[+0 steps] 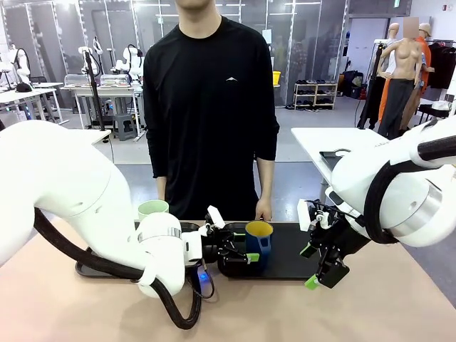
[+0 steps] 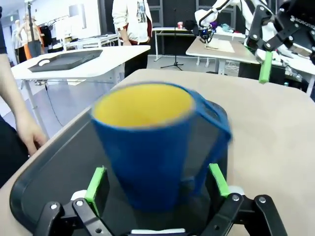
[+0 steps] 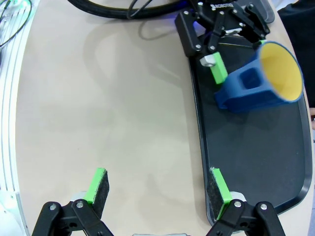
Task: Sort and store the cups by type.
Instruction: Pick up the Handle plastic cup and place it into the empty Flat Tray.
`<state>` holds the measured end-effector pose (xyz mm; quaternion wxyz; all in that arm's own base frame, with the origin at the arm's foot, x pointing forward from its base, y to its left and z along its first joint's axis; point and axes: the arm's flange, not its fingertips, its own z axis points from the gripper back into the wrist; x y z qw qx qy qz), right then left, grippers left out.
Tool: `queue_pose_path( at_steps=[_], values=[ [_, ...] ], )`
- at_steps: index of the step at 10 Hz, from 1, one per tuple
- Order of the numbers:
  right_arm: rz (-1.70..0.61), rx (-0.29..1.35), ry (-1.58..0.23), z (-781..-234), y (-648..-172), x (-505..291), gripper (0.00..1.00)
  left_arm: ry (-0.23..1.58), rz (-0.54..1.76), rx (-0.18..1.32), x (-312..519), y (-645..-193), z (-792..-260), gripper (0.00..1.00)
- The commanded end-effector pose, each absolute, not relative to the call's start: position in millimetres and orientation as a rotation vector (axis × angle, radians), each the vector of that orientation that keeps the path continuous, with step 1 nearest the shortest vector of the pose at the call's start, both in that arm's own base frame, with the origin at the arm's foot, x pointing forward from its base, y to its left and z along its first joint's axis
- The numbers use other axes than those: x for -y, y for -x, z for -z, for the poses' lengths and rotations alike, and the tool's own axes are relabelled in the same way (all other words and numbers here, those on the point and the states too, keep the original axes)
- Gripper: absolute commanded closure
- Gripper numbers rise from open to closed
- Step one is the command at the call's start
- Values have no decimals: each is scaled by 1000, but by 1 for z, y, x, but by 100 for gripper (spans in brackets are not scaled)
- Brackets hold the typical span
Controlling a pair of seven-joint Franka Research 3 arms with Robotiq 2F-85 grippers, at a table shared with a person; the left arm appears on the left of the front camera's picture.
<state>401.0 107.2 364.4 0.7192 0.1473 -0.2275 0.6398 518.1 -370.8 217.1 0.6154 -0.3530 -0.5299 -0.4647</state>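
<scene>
The dark blue mug [image 1: 258, 242] with a yellow inside stands on a black tray [image 1: 292, 260]. My left gripper [image 1: 241, 248] is open around it. In the left wrist view the mug [image 2: 152, 147] is blurred and fills the gap between the green pads [image 2: 96, 184], with its handle on the right. The pale mint-green tumbler [image 1: 152, 209] stands behind my left arm, its lower part hidden. My right gripper [image 1: 313, 267] hangs open and holds nothing, just right of the tray. In its wrist view, the right gripper [image 3: 158, 189] straddles the tray's edge [image 3: 199, 147], with the mug [image 3: 261, 81] farther off.
A person stands at the far side with a hand [image 1: 263, 211] near the tray's far rim. The same hand [image 2: 29, 135] also appears in the left wrist view. A second dark tray [image 1: 89, 271] lies under my left arm. Bare beige tabletop [image 3: 108, 98] stretches beside the tray.
</scene>
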Motion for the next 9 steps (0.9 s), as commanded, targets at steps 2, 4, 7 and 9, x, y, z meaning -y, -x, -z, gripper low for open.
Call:
queue_pose_path(
  at_steps=[2, 4, 7, 9],
  values=[
    [-1399, 508, -318, -362, -398, -108, 0, 752, 1070, 1256, 354, -482, -210, 0],
    [-1399, 508, -318, -362, -398, -108, 0, 698, 1082, 1250, 346, -468, -216, 0],
    [-1399, 508, -318, -362, -398, -108, 0, 680, 1073, 1222, 331, -448, -225, 0],
    [-1399, 508, -318, -362, -398, -108, 0, 723, 1070, 1183, 339, -481, -232, 0]
  ],
)
